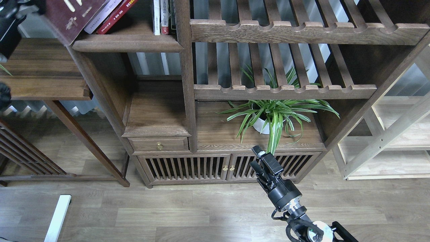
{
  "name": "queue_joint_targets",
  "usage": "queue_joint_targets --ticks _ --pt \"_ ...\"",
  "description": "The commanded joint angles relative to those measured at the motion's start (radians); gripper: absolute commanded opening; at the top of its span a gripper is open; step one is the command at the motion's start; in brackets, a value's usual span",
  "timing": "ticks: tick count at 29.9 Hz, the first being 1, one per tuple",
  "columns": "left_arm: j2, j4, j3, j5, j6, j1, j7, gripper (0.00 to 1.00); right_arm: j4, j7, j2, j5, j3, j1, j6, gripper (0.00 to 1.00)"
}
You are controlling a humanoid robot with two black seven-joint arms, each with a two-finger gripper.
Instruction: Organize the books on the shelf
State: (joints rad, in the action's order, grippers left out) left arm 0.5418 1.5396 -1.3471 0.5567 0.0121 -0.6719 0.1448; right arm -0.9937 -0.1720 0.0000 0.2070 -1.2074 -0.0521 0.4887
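The dark brown book with white characters is tilted at the top left, its lower corner just above the left end of the shelf's upper board. My left gripper is shut on the book's left edge and is mostly cut off by the view's edge. The pale lavender book and the red book lean to the right of it on that board. My right gripper is open and empty, low in front of the slatted cabinet doors.
Two upright books stand at the upper board's right end. A potted spider plant sits on the board under the slatted racks. The brass-knobbed drawer is shut. Pale light-wood shelving stands at the right, a dark side table at the left.
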Motion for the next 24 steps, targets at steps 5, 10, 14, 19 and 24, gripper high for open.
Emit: queue_joint_targets --ticks 5,10,14,19,24 --pt "-0.002 -0.093 0.158 0.015 -0.147 -0.194 0.050 0.00 -0.002 0.000 0.000 0.002 0.000 0.006 0.000 0.95" --pt "-0.006 -0.205 0.244 0.015 -0.173 -0.330 0.061 0.00 -0.003 0.000 0.000 0.000 0.000 0.008 0.000 0.95" --pt "-0.022 -0.297 0.319 0.015 -0.178 -0.432 0.096 0.00 -0.006 0.000 0.000 0.002 0.000 0.009 0.000 0.95" --pt "-0.059 -0.387 0.379 0.016 -0.179 -0.514 0.124 0.00 -0.022 0.000 0.000 0.002 0.002 0.015 0.000 0.95" --pt "-0.080 -0.492 0.420 0.011 -0.176 -0.577 0.130 0.00 -0.042 0.000 0.000 0.002 0.002 0.015 0.000 0.95"
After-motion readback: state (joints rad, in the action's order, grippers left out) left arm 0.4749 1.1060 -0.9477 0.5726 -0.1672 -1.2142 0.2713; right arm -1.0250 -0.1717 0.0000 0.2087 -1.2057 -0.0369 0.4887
